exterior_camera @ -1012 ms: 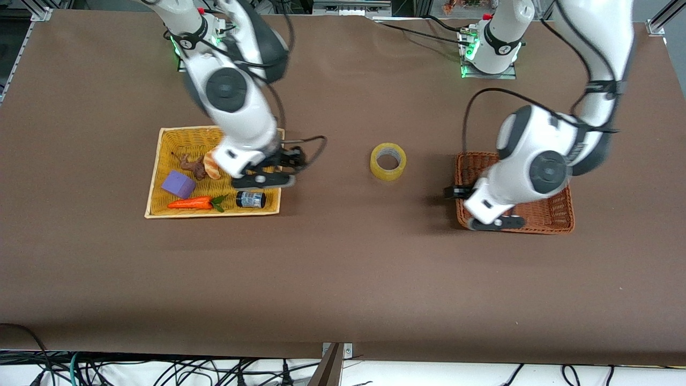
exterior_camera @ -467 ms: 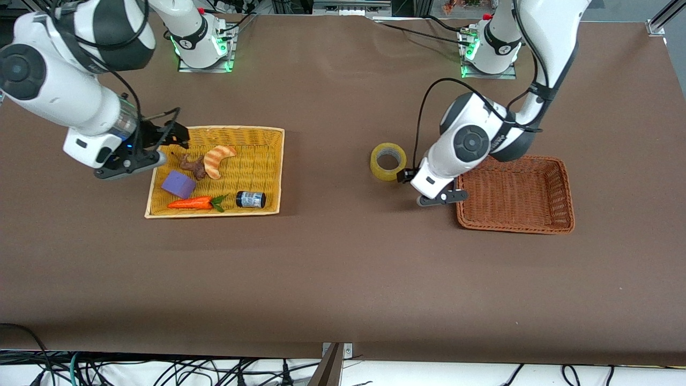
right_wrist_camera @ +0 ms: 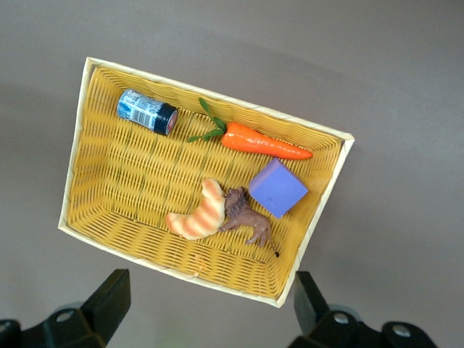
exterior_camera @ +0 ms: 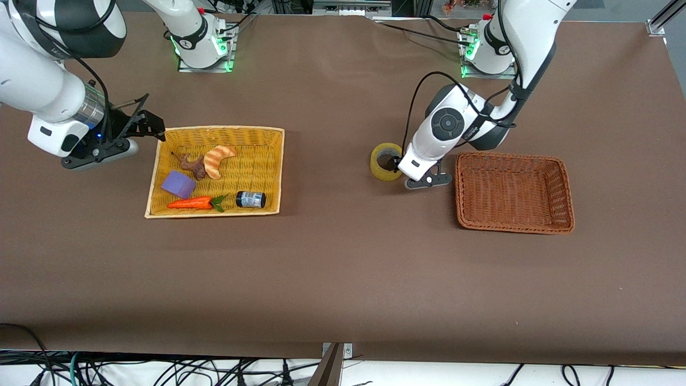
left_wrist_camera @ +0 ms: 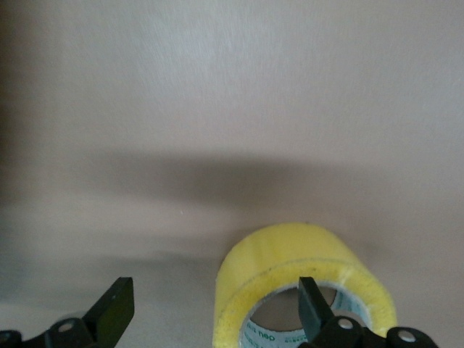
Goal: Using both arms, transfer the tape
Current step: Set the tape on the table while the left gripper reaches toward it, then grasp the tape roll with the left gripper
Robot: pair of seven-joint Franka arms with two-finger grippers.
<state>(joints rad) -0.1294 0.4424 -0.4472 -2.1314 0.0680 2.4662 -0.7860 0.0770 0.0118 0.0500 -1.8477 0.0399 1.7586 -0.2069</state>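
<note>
The tape (exterior_camera: 385,162), a yellowish ring-shaped roll, lies flat on the brown table between the two baskets. My left gripper (exterior_camera: 398,167) is open right at the roll, at its edge toward the brown basket. In the left wrist view the tape (left_wrist_camera: 290,261) fills the space by one fingertip (left_wrist_camera: 312,312), which stands over its hollow centre. The other fingertip (left_wrist_camera: 116,312) is outside the roll, so one wall lies between the jaws of the left gripper (left_wrist_camera: 214,319). My right gripper (exterior_camera: 146,121) is open and empty, up over the table beside the yellow basket's corner; it also shows in the right wrist view (right_wrist_camera: 209,312).
The yellow basket (exterior_camera: 273,161) holds a croissant (exterior_camera: 218,158), a brown toy animal (exterior_camera: 193,165), a purple cube (exterior_camera: 178,184), a carrot (exterior_camera: 192,203) and a small black jar (exterior_camera: 251,199). A brown wicker basket (exterior_camera: 460,187) stands next to the left gripper.
My left gripper has moved from over the brown basket to the tape. My right gripper has swung from over the yellow basket out past its edge at the right arm's end.
</note>
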